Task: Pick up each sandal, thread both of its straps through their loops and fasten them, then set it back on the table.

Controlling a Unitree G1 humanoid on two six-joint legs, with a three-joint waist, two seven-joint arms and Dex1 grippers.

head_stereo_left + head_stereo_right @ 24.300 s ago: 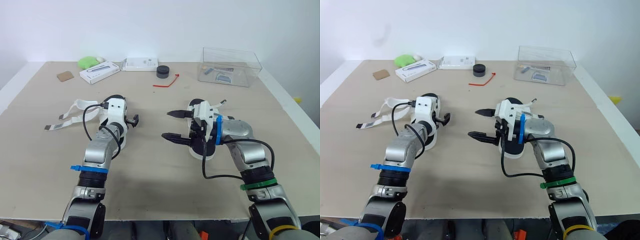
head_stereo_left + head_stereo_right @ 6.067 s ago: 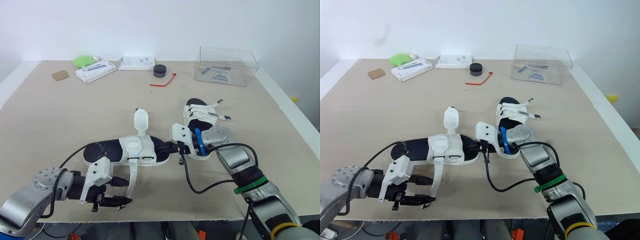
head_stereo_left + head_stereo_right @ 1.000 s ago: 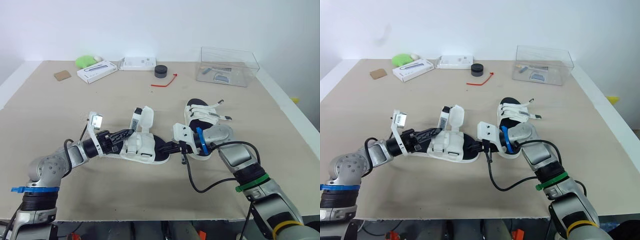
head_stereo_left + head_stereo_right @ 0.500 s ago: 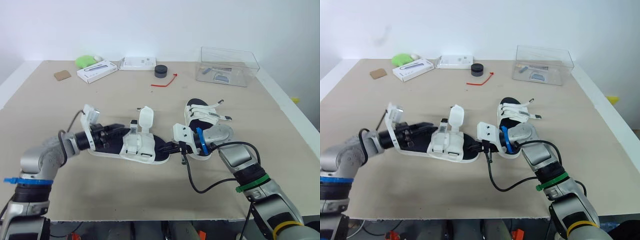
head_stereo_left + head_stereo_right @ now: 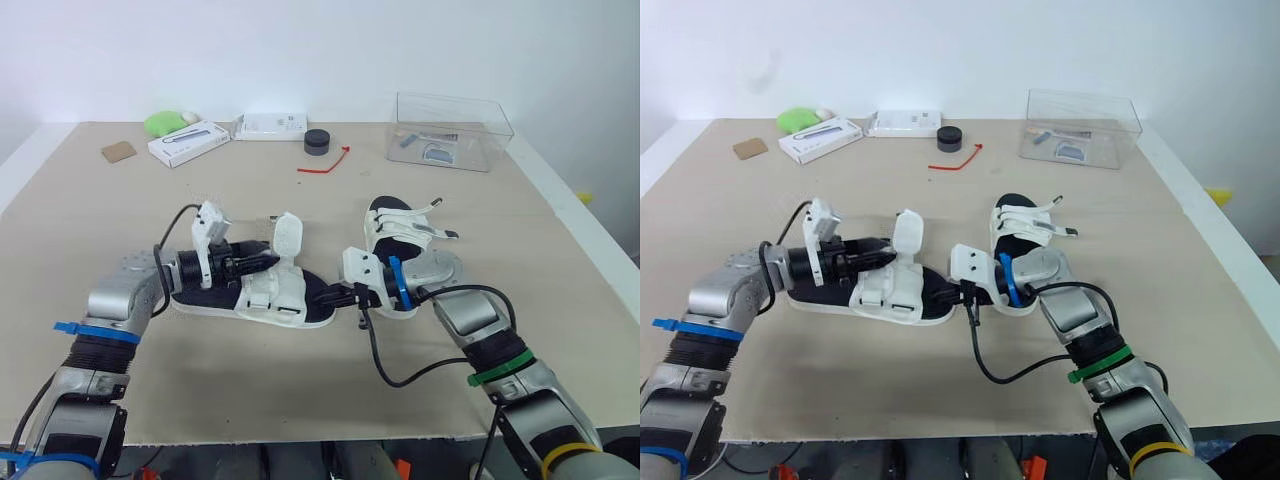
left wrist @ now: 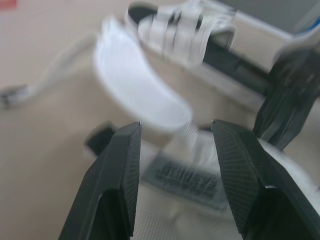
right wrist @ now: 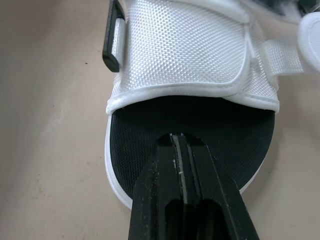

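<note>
Left gripper (image 6: pixel 175 131) spread, ribbed black fingers pointing at the sandal's (image 5: pixel 283 296) upright rounded white strap (image 5: pixel 288 236) | right gripper (image 7: pixel 183 140) clenched, tips on its black textured footbed | sandal flat on the table (image 5: pixel 90 215), white woven upper | second sandal (image 5: pixel 398 228) just beside

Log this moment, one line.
left gripper: open, at raised strap | right gripper: shut, tips on footbed of near sandal | far sandal: on table

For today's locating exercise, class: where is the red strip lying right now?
In the left eye view, the red strip lies far back on the table, just in front of the small black disc and left of the clear plastic box.
</note>
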